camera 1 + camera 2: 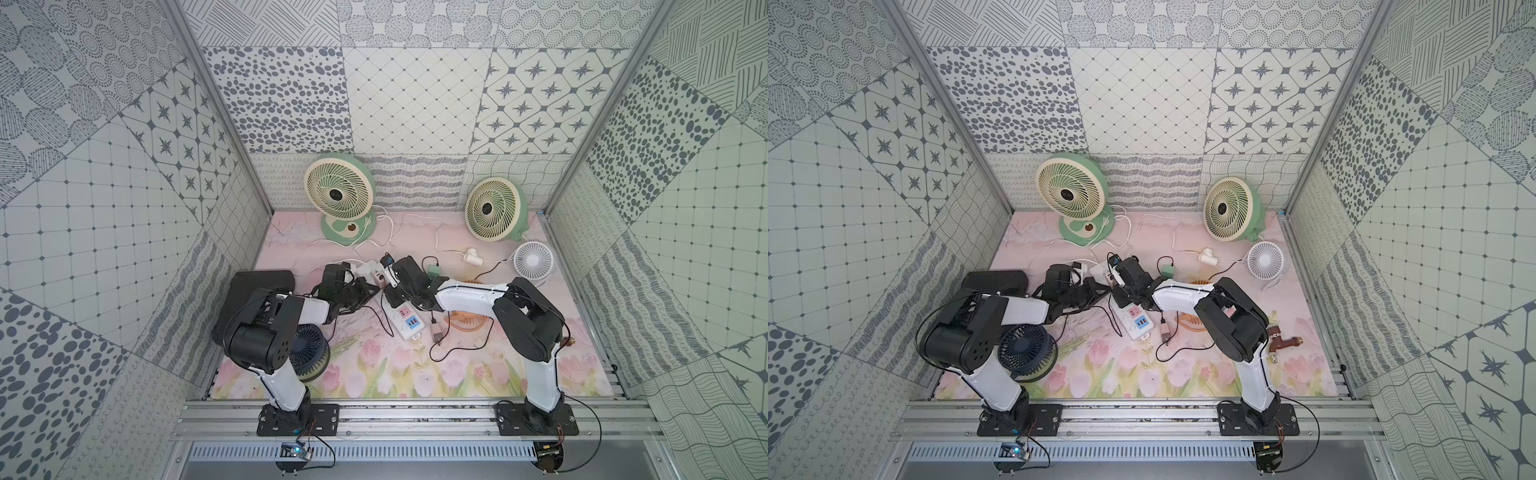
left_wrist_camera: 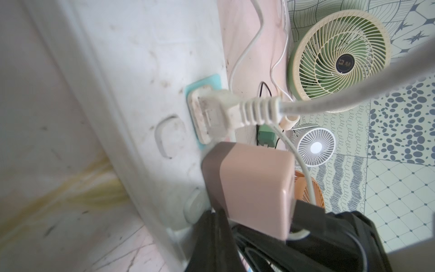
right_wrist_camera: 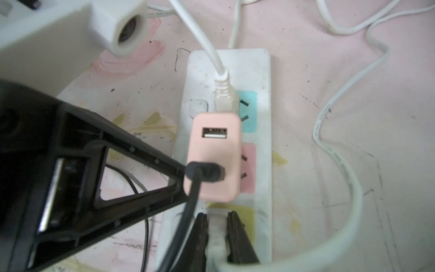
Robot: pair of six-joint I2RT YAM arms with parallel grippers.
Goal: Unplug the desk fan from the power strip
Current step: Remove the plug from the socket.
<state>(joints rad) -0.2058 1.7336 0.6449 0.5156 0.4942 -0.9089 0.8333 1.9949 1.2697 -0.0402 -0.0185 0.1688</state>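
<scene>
Right wrist cam: right fingers [image 3: 239, 237] clamped on white plug [image 3: 217, 233] in the power strip [image 3: 263, 164]; left fingers [image 3: 141, 169] closed beside pink adapter [image 3: 214, 155]; in a top view the strip's mid worktop [image 1: 457, 374], 5 o'clock of taller green fan [image 1: 338, 193].

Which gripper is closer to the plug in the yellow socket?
Right. The right gripper is shut on that plug; the left gripper is beside the pink charger next to it.

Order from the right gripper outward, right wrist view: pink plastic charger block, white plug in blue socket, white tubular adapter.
1. Pink charger block, pink socket, beside the right gripper.
2. White plug, blue socket.
3. White tubular adapter, off the power strip.
</scene>
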